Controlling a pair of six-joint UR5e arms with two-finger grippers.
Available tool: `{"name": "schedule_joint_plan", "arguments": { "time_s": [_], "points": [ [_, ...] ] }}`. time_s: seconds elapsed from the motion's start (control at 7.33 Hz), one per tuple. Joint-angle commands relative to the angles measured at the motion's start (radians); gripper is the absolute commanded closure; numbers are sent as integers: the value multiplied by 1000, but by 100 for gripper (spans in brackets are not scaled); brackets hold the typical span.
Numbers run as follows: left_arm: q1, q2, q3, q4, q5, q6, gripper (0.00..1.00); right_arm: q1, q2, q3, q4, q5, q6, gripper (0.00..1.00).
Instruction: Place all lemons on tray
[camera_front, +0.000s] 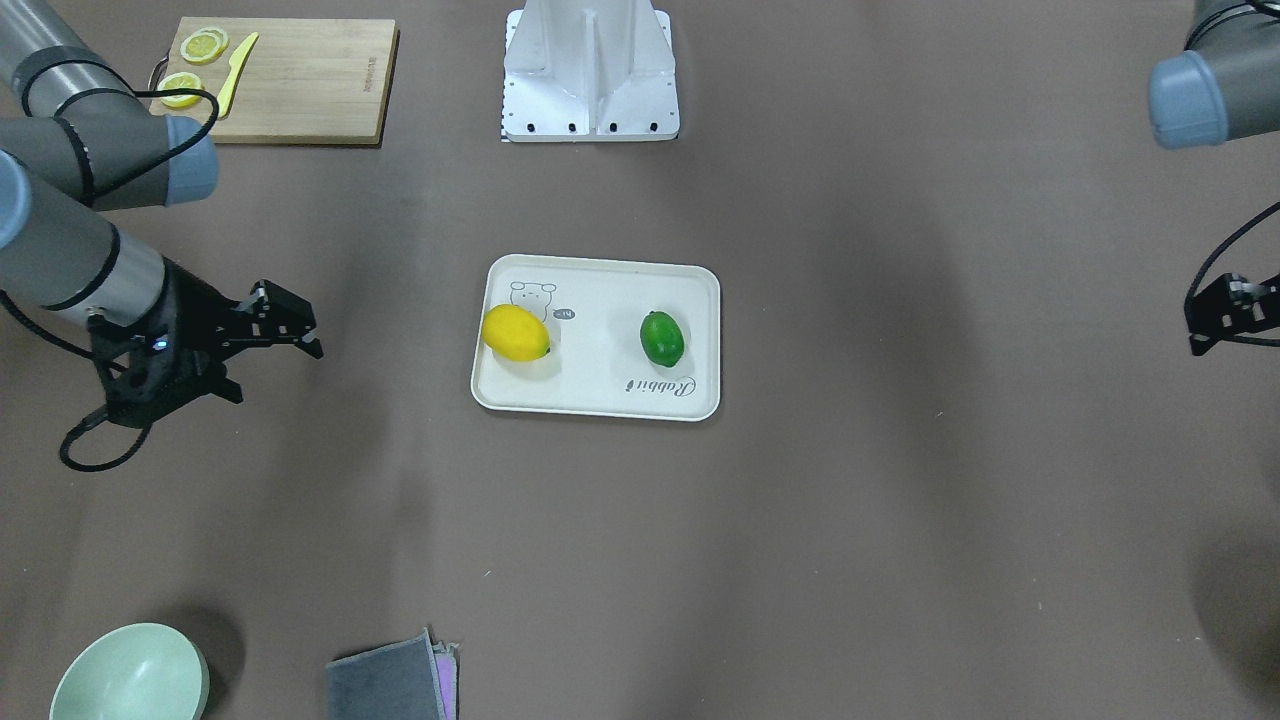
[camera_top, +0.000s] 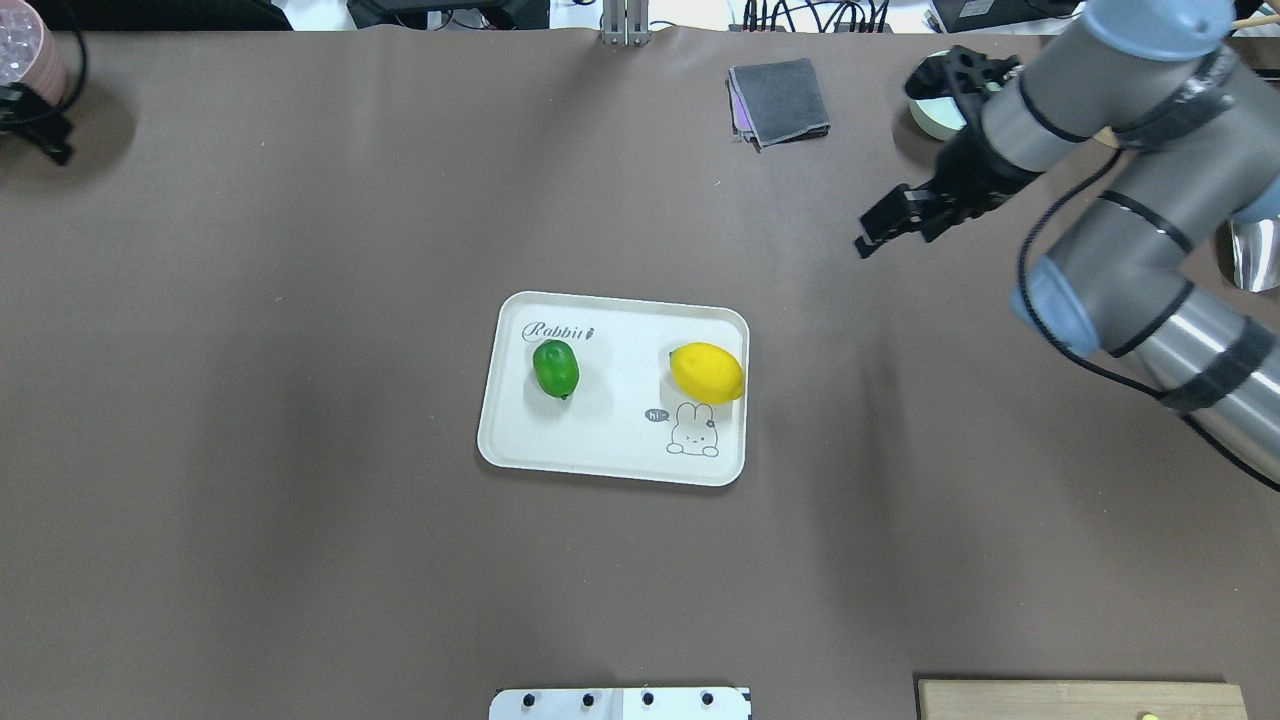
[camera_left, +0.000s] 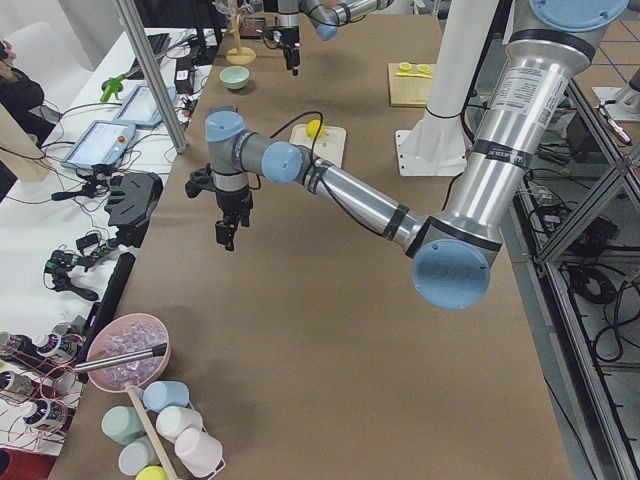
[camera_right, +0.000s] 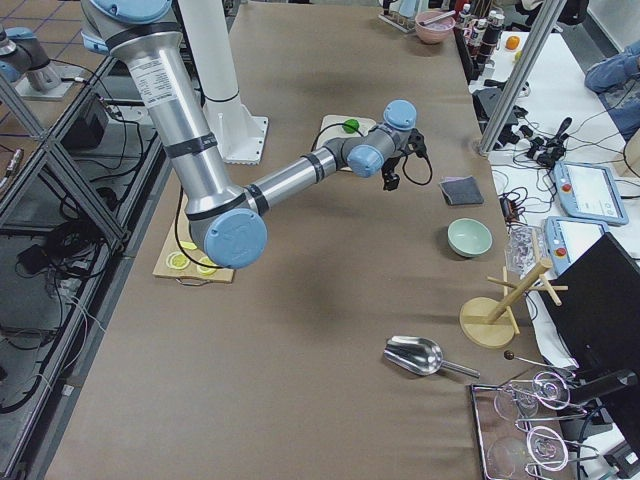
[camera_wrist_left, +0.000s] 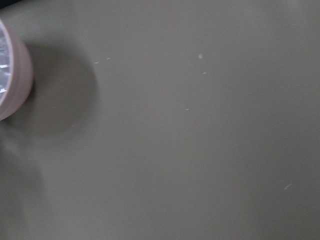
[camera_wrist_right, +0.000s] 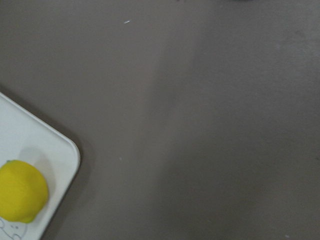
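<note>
Resting on tray (camera_top: 612, 455), well apart:
yellow lemon (camera_top: 706, 372) lengthwise along long rim, green lemon (camera_top: 555, 368) crosswise. Right gripper (camera_front: 312, 335) spread, empty; left gripper (camera_front: 1200, 330) likewise.

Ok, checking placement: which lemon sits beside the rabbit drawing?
The yellow lemon; the green lemon lies by the Rabbit script instead.

Robotics lab: left robot arm (camera_left: 350, 195) and right robot arm (camera_right: 290, 175) mounted at a brown-covered table (camera_top: 300, 560). An aluminium frame post (camera_left: 153, 80), teach pendants (camera_right: 585, 190) and loose cables (camera_right: 530, 140) line the white side bench (camera_right: 600, 110).
</note>
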Motion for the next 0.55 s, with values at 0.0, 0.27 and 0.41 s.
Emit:
{"name": "schedule_joint_plan", "arguments": {
  "time_s": [0.0,0.27,0.41],
  "points": [
    [-111,168,-31,-26,6,132,1,99,-121,9,-2,14,-133,1],
    [-238,299,-1,-95,-122,164,1,164,-204,6,-13,20,-139,1],
    [-284,344,81,-196,-211,169,1,205,-214,4,-74,19,-139,1]
  ]
}}
